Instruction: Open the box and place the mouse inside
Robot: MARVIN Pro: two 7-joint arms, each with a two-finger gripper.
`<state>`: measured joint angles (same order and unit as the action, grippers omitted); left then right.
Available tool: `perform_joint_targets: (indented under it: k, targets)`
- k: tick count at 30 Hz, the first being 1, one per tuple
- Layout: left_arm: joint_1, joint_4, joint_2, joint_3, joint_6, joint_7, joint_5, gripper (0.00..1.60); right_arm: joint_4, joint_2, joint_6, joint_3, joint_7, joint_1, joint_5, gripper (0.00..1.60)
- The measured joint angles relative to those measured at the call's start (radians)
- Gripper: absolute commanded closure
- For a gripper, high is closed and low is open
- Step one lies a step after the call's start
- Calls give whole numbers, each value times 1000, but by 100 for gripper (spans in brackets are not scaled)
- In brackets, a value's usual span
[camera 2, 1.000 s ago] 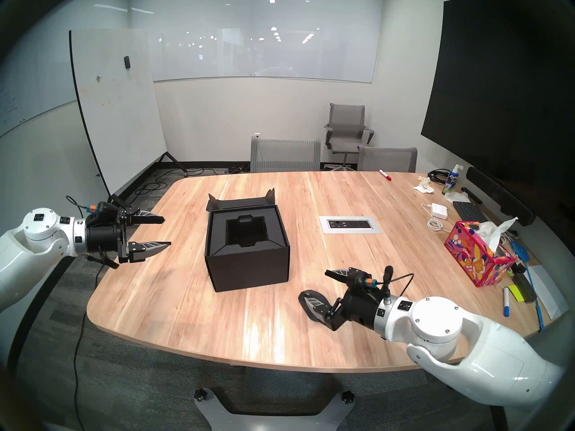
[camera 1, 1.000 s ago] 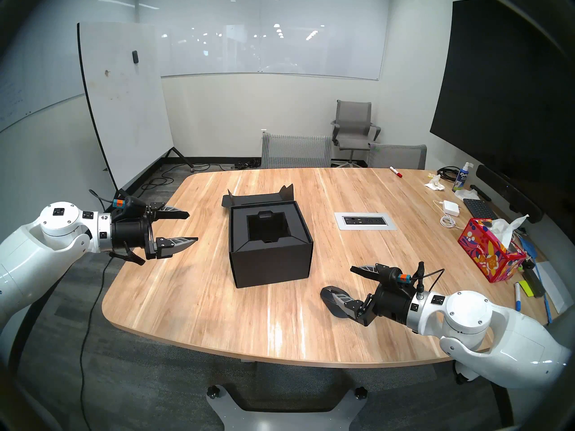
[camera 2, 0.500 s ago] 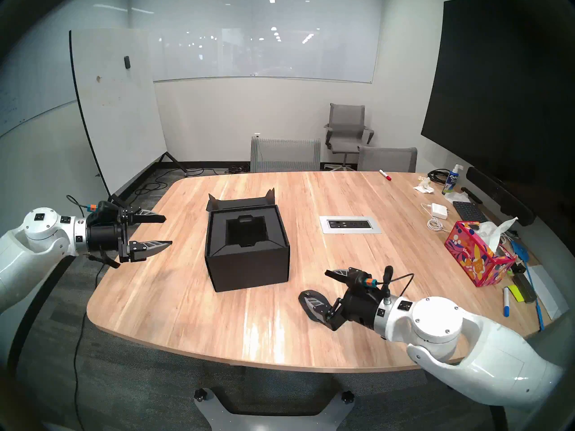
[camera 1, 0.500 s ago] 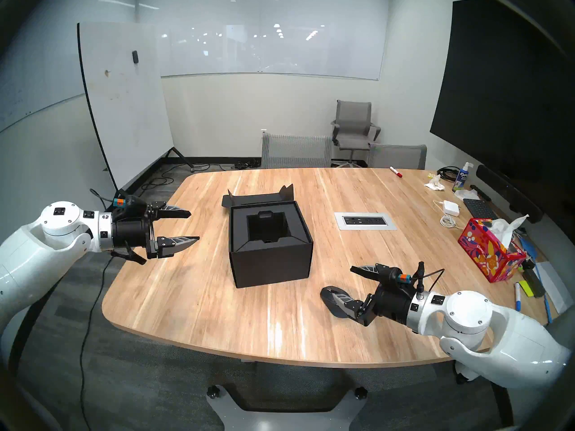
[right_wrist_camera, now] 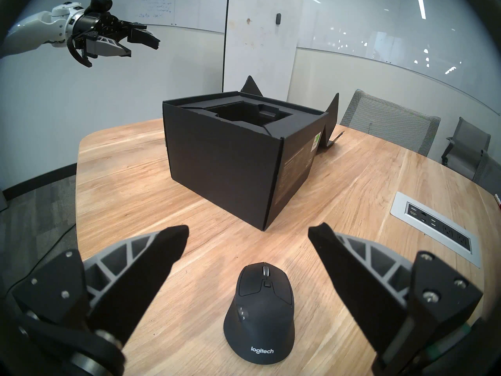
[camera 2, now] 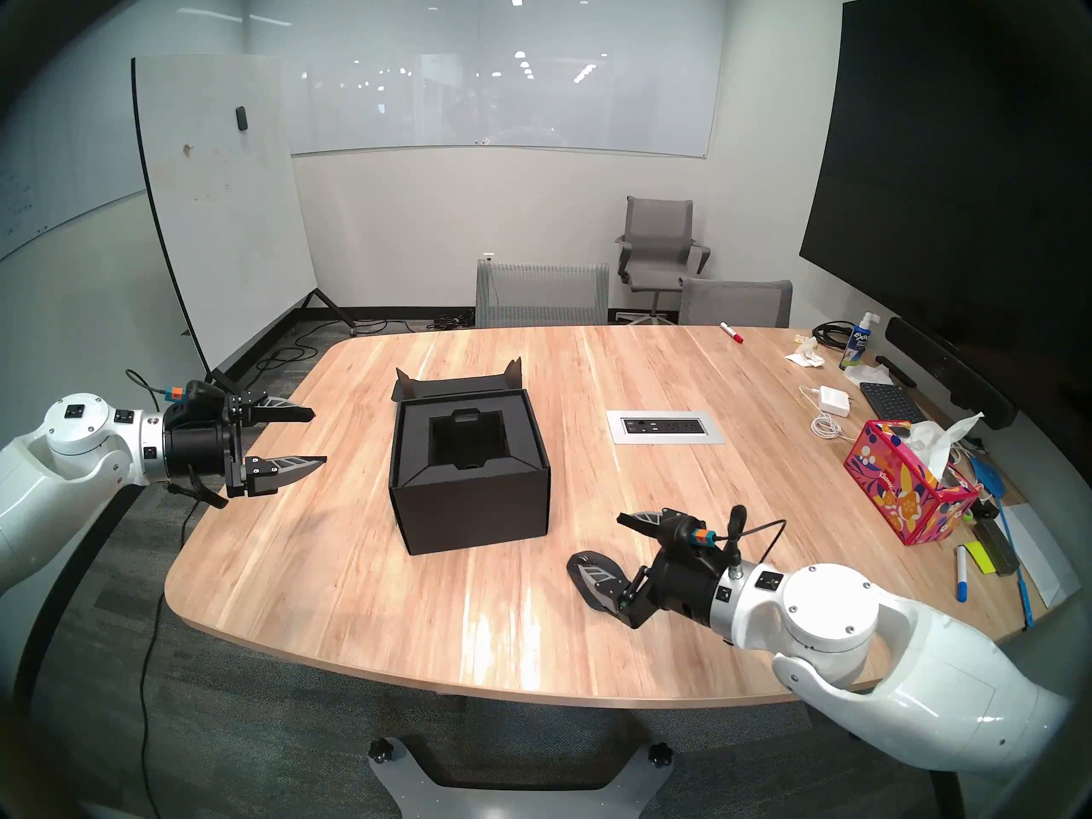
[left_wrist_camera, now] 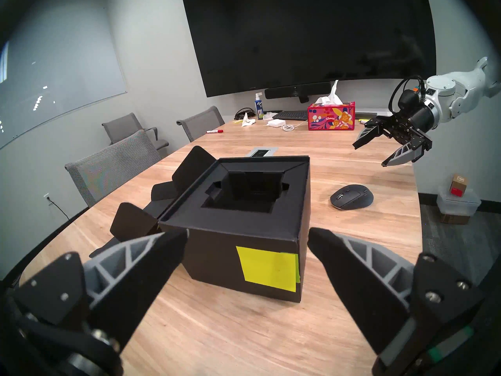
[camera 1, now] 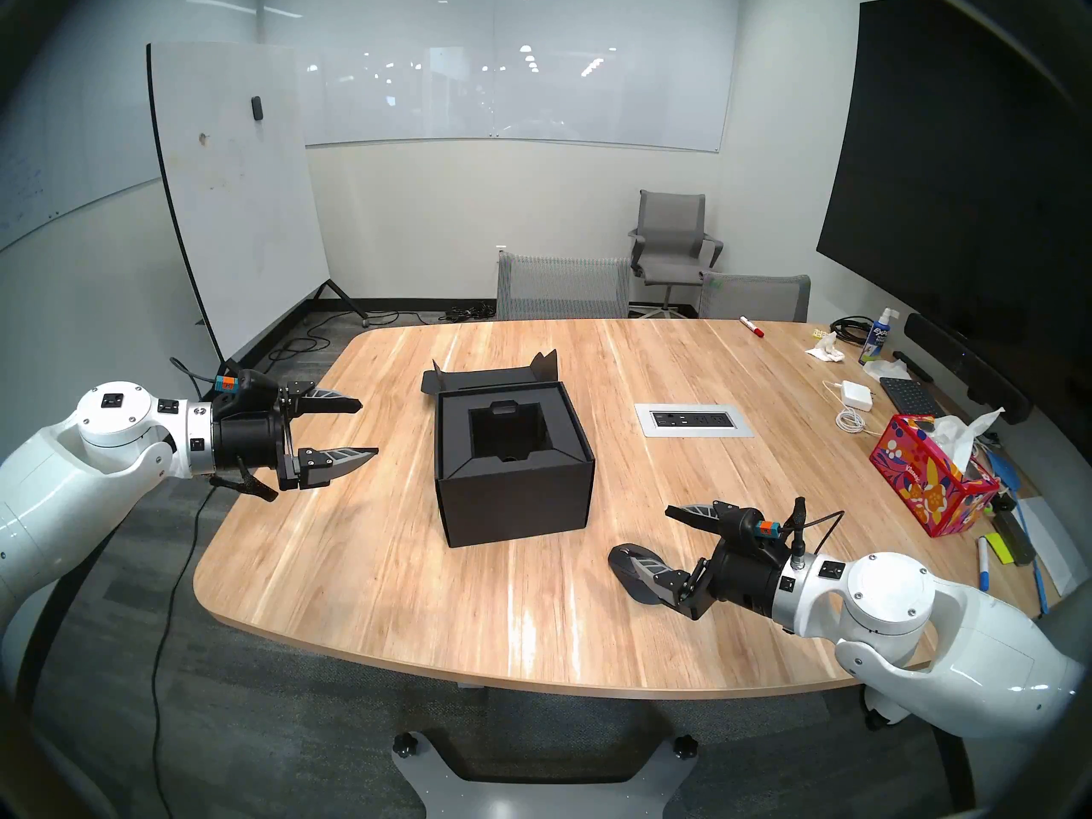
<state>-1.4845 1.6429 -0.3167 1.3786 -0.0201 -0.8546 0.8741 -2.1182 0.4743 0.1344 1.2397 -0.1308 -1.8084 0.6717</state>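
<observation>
The black box (camera 1: 513, 498) stands mid-table with its flap lid (camera 1: 490, 377) folded back behind it, and the insert's square recess (camera 1: 507, 433) is empty. A yellow-green sticky note (left_wrist_camera: 269, 271) is on the side facing my left gripper. The black mouse (right_wrist_camera: 260, 313) lies on the table to the right of the box (right_wrist_camera: 222, 163). My right gripper (right_wrist_camera: 248, 231) hovers open well above the mouse, not touching it. In the head view its lower finger covers part of the mouse (camera 1: 618, 556). My left gripper (camera 1: 367, 429) hangs open and empty left of the box.
A metal power outlet panel (camera 1: 694, 420) is set into the table right of the box. A red floral tissue box (camera 1: 933, 481), a white adapter (camera 1: 858, 395), a keyboard (camera 1: 910, 397) and pens crowd the right edge. Chairs (camera 1: 561, 286) stand at the far side.
My left gripper has not moved. The right arm, the mouse and the box have not moved.
</observation>
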Motion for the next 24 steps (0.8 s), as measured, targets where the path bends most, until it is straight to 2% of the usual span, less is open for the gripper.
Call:
perform_joint_targets:
  k: [24]
  targets:
    - [1, 0, 2, -1, 0, 3, 0, 0, 0, 0, 0, 0, 0, 0, 0, 0]
